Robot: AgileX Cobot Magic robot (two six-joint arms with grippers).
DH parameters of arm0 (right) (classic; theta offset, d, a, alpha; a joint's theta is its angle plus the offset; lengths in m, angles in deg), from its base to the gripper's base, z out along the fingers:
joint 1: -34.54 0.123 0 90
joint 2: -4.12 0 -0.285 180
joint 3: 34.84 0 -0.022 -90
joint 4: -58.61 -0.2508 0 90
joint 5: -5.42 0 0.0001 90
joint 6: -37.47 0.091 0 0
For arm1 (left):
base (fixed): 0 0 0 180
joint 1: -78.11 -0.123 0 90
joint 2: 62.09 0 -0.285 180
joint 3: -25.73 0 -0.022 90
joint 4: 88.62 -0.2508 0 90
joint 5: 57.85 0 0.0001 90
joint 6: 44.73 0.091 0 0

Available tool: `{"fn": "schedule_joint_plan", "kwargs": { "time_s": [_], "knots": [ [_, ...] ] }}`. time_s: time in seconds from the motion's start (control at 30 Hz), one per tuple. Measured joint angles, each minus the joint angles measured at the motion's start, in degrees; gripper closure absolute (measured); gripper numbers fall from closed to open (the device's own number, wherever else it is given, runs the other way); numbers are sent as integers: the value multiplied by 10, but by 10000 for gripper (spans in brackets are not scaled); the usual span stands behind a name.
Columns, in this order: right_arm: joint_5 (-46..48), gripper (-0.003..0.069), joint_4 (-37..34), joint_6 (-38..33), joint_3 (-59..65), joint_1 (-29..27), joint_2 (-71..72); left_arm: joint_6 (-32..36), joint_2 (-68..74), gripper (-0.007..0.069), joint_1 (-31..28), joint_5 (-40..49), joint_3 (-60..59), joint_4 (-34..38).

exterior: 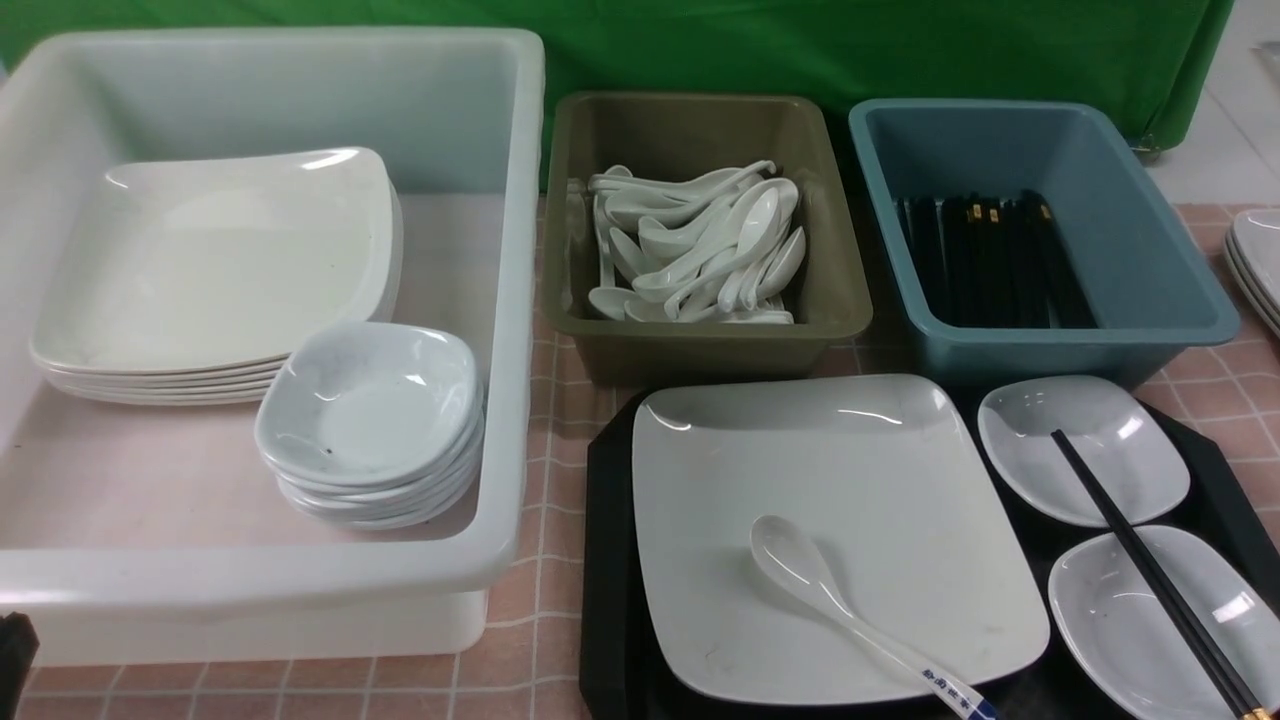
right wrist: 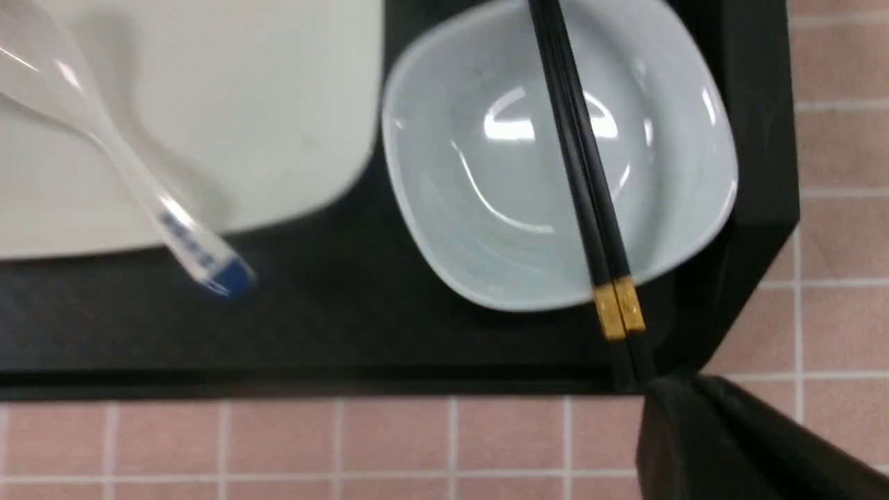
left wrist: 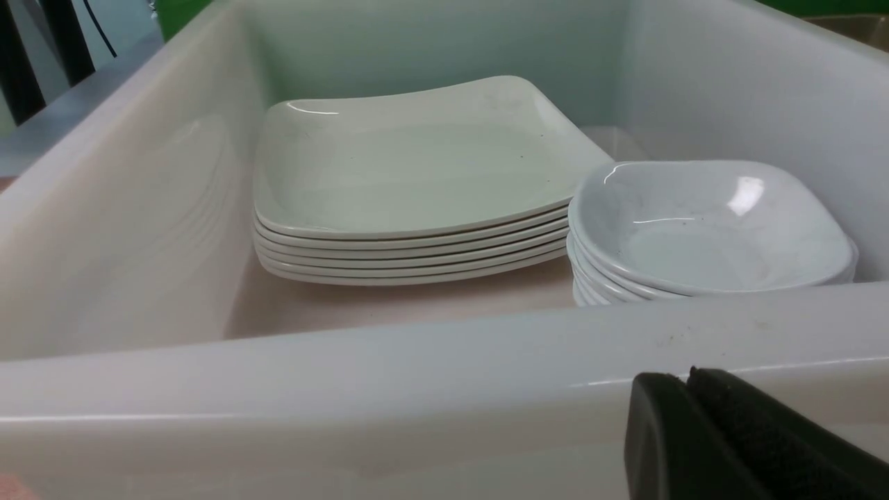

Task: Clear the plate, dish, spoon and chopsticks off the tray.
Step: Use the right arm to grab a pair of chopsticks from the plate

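Note:
The black tray (exterior: pixel 605 560) holds the large white plate (exterior: pixel 880 500), with the blue-tipped spoon (exterior: pixel 810 580) lying on it. To the plate's right sit two small white dishes, one farther (exterior: pixel 1080 440) and one nearer (exterior: pixel 1120 610). The black chopsticks (exterior: pixel 1140 560) lie across both. In the right wrist view my right gripper (right wrist: pixel 667 382) is shut on the chopsticks' (right wrist: pixel 576 146) end just past the gold bands, at the tray's (right wrist: pixel 312 333) corner. My left gripper (left wrist: pixel 684 378) is shut and holds nothing, in front of the white tub's near wall.
The white tub (exterior: pixel 520 300) at left holds a stack of plates (exterior: pixel 220 260) and a stack of dishes (exterior: pixel 370 410). Behind the tray stand an olive bin (exterior: pixel 700 335) of spoons and a blue bin (exterior: pixel 1180 290) of chopsticks. More plates (exterior: pixel 1260 260) sit at the right edge.

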Motion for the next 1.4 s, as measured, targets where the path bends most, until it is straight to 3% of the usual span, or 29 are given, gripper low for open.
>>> {"fn": "schedule_joint_plan", "kwargs": {
  "time_s": [0.23,0.33,0.37,0.43,0.6,1.03,1.13,1.2,1.23,1.27,1.4],
  "knots": [
    [-16,500,12,-32,-66,0,-237,0,0,605,0,0,0,0],
    [-18,428,13,-50,-102,0,-285,0,0,605,0,0,0,0],
    [-19,355,14,-68,-132,0,-321,0,0,605,0,0,0,0],
    [-16,282,14,-84,-159,0,-356,0,0,605,0,0,0,0],
    [-10,219,14,-105,-178,0,-408,0,0,605,0,0,0,0],
    [-30,230,11,-109,-178,1,-476,0,0,605,0,0,0,0],
    [-30,288,11,-109,-178,1,-482,0,0,605,0,0,0,0],
    [-29,428,10,-113,-179,1,-482,0,0,605,0,0,0,0],
    [-29,441,10,-114,-179,1,-482,0,0,605,0,0,0,0],
    [-23,507,10,-115,-180,1,-482,0,0,605,0,0,0,0],
    [1,496,9,-118,-182,1,-475,0,0,605,0,0,0,0]
  ]
}}
